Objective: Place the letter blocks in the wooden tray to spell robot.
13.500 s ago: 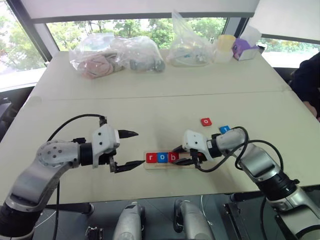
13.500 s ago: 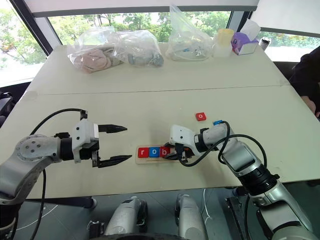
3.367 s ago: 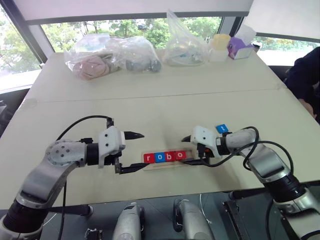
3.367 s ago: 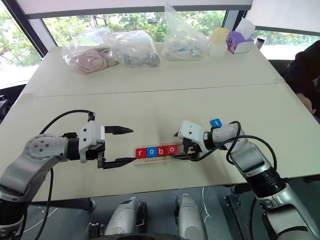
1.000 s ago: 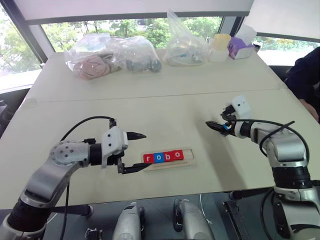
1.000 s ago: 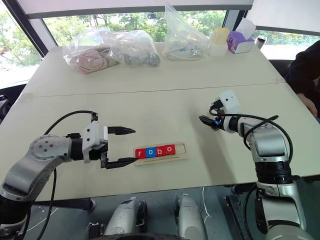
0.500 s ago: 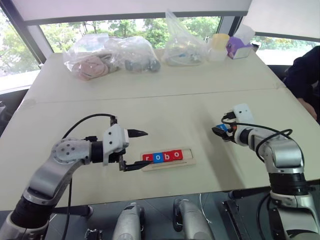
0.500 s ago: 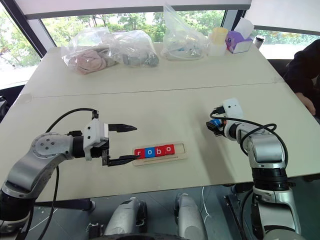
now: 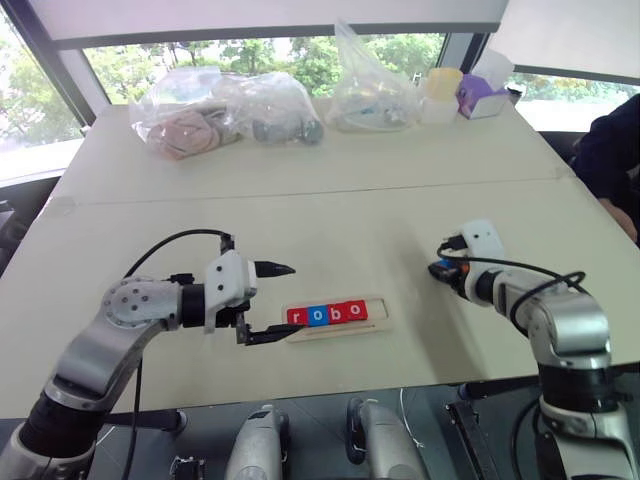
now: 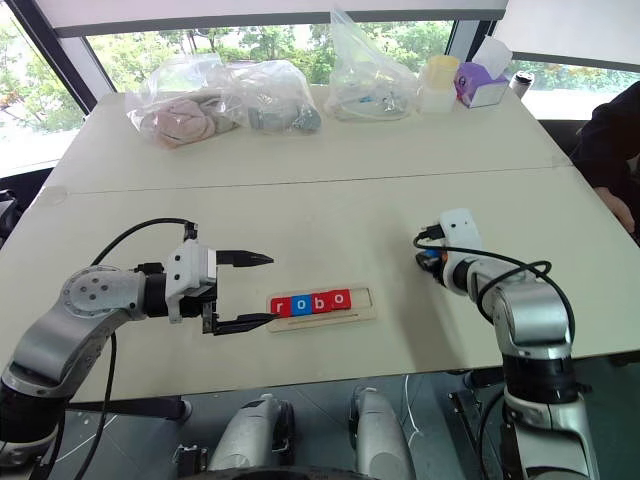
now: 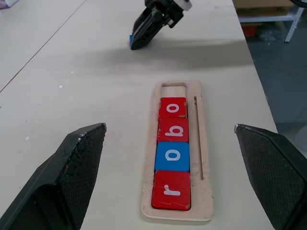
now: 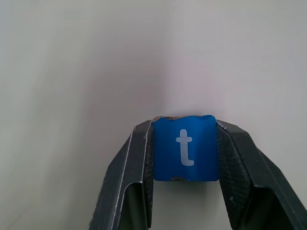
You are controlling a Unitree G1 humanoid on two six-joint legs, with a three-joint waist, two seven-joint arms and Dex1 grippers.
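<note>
- The blue t block point(image 12: 185, 147) is gripped on two opposite sides by the right gripper point(image 12: 184, 160), low over the table point(image 9: 330, 215), well to the right of the wooden tray point(image 11: 200, 211).
- The left gripper point(image 9: 270, 301) is spread wide and empty, hovering just off the tray's left end.
- Four blocks, r point(image 11: 172, 190), o point(image 11: 173, 156), b point(image 11: 173, 129) and o point(image 11: 172, 107), are seated in the tray; one slot at its right end point(image 11: 173, 88) is left vacant.
- For a clean placement, the block should be lifted clear, carried left to the vacant slot and lowered flat with the letter upright, judged as the step in hand.
- The slot is bounded by the tray's thin rim and the last red o, so little slack is expected; a tilted block could catch on the rim.
- Bare tabletop lies between the right gripper and the tray, so the path is unobstructed.
- The bags point(image 9: 225, 108) at the far edge are well apart from the work.
</note>
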